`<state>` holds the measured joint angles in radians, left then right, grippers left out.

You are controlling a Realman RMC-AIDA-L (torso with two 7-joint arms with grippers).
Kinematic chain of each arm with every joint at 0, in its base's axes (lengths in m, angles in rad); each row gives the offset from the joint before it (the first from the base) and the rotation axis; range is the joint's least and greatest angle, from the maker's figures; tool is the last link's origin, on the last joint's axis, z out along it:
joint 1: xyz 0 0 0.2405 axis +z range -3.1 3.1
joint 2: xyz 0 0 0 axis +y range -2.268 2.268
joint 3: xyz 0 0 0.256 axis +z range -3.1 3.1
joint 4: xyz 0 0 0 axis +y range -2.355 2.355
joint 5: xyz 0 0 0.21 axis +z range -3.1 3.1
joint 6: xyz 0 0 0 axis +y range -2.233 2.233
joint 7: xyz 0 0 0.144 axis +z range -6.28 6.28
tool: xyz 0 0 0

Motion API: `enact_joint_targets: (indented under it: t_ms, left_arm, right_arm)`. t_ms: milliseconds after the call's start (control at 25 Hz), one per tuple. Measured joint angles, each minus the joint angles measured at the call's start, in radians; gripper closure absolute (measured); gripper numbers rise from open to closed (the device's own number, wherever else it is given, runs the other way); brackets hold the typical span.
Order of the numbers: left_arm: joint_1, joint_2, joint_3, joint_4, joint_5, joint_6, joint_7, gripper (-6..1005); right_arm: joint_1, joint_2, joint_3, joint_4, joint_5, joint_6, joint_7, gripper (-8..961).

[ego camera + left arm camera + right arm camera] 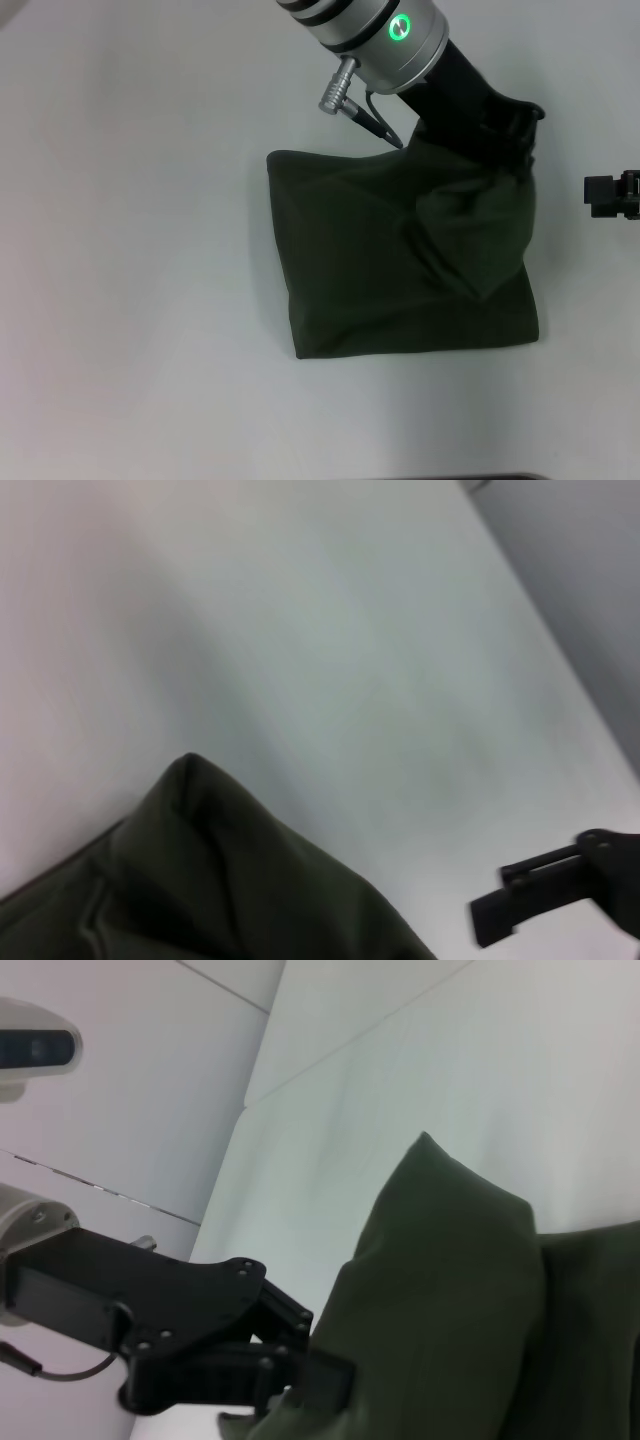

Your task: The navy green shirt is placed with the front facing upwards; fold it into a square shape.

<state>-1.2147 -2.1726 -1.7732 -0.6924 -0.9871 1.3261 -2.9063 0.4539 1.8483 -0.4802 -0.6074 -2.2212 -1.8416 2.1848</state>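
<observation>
- On my head camera the shirt point(400, 260) lies a little right of the frame's centre on the white table point(130, 250), already folded into a rough four-sided bundle of plain dark green with no lettering showing.
- Its lower edge runs almost straight across the lower middle of the frame, and its left edge slants from the upper centre down to the lower left corner of the bundle.
- The upper right part of the shirt is bunched, with a loose flap point(470, 225) draped down over the flat layers.
- The left gripper point(500, 130) sits at the upper right corner of the shirt, reaching in from the top centre of the frame on a silver arm with a green ring light point(401, 27).
- From my right wrist camera I see that left gripper point(300, 1375) in the lower left of the frame, its black fingers point(320, 1380) closed on the edge of the shirt point(450, 1300), with cloth rising from them into a raised peak at the frame's centre.
- My left wrist camera shows a folded corner of the shirt point(220, 880) in the lower left of the frame, standing up off the table point(350, 660).
- The right gripper point(610, 195) waits at the right edge of the head frame, well apart from the shirt; I cannot tell whether its fingers are open or closed.
- The same right gripper point(545, 885) appears in the lower right of my left wrist frame, above bare table.
</observation>
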Motion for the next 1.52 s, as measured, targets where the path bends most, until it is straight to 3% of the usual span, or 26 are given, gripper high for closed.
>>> enact_joint_targets:
  t_ms: [240, 600, 760, 920, 1080, 1280, 1520]
  left_arm:
    - [0.019, 0.001, 0.001, 0.001, -0.046, 0.007, 0.036, 948]
    - [0.062, 0.011, -0.018, -0.057, -0.076, 0.033, 0.047, 653]
    - [0.109, 0.023, -0.104, -0.078, -0.069, 0.086, 0.1, 495]
    - [0.179, 0.053, -0.205, -0.085, -0.068, 0.179, 0.179, 330]
    - [0.273, 0.083, -0.297, -0.09, -0.073, 0.256, 0.251, 311]
    - [0.386, 0.097, -0.396, -0.1, -0.076, 0.323, 0.351, 297]
    - [0.495, 0.106, -0.423, -0.154, -0.078, 0.424, 0.433, 298]
  right_arm:
    - [-0.004, -0.002, 0.001, 0.0, 0.0, 0.001, 0.0, 120]
    - [-0.001, -0.006, 0.0, 0.0, 0.0, 0.001, 0.001, 121]
    - [0.002, -0.008, 0.001, 0.0, 0.0, 0.001, 0.004, 121]
    - [0.005, -0.009, 0.0, 0.0, 0.0, -0.003, 0.007, 120]
    - [0.006, -0.009, 0.0, 0.0, 0.0, -0.002, 0.012, 119]
    - [0.012, -0.01, 0.0, -0.001, 0.0, -0.006, 0.028, 120]
    - [0.011, -0.012, 0.0, -0.001, 0.0, -0.012, 0.04, 120]
